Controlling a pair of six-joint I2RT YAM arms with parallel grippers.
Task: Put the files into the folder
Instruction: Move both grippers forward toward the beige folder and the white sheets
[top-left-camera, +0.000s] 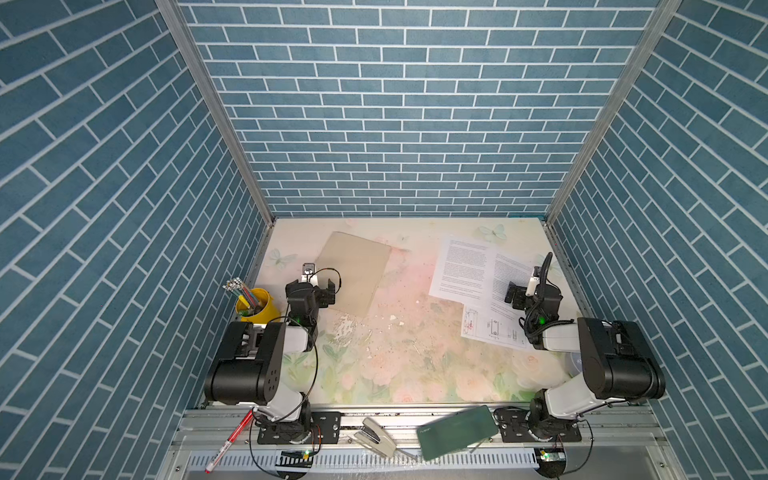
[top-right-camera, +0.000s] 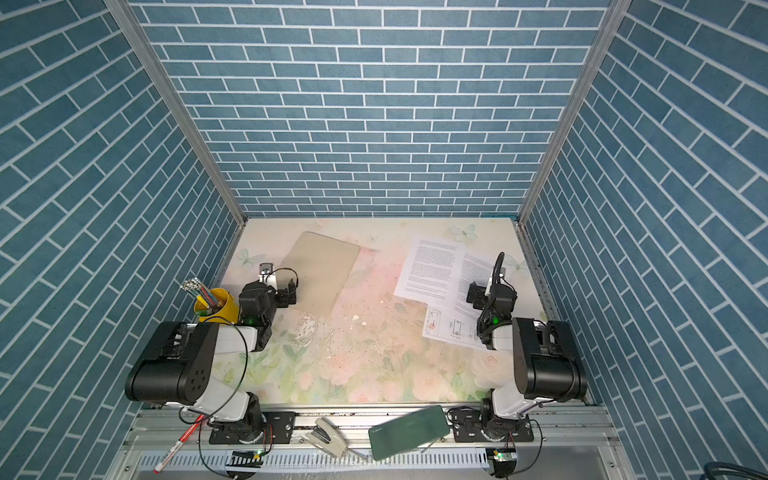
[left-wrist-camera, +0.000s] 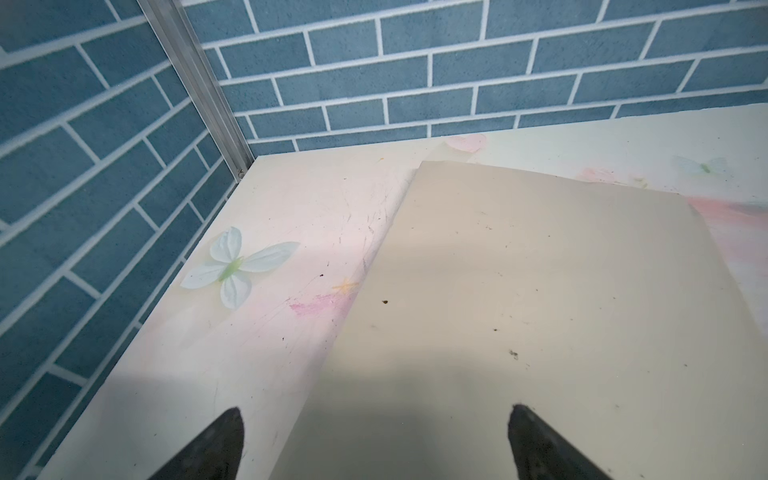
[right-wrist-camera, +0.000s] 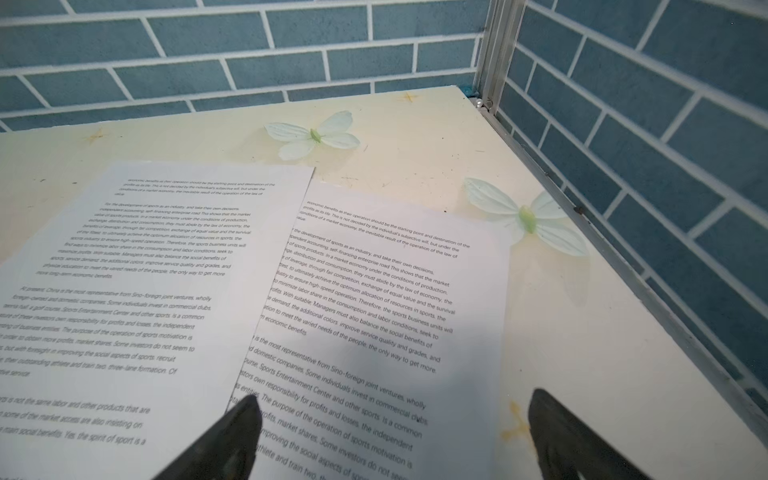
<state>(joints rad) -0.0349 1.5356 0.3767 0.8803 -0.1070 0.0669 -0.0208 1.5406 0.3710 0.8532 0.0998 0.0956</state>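
Hovering left fingers: the left gripper (left-wrist-camera: 374, 411) is spread wide and empty, with one fingertip (left-wrist-camera: 224, 440) over the bare table (top-left-camera: 395, 365) and the other over the folder (left-wrist-camera: 540, 291).
Between the left fingers: the folder's long edge runs through the gap and on past the tips.
Ahead of the left fingers: the folder lies shut and flat. Two layers show at its far corner, so this is probably the opening side. The clip is not visible.
Right fingers: the right gripper (right-wrist-camera: 392, 397) is also spread wide and holds nothing, above the papers.
Under and ahead of the right fingers: the upper text sheet (right-wrist-camera: 124, 291) overlaps the lower text sheet (right-wrist-camera: 374, 311), and the seam runs toward one fingertip.
Behind the right fingers: the drawing sheet (top-left-camera: 490, 328) meets the text sheets and is partly hidden by the arm.
Files to folder: these lie well apart with bare table between, and no sheet is inside.
Step in hand (judged): opening the cover.
Doing it well: catch the top layer alone at the edge between the left fingers, then swing it about the spine. Thin card may slide, so the lower layer needs to stay flat.
Behind the left fingers: the yellow cup (top-left-camera: 259, 309) of pencils stands close, so the arm needs room.
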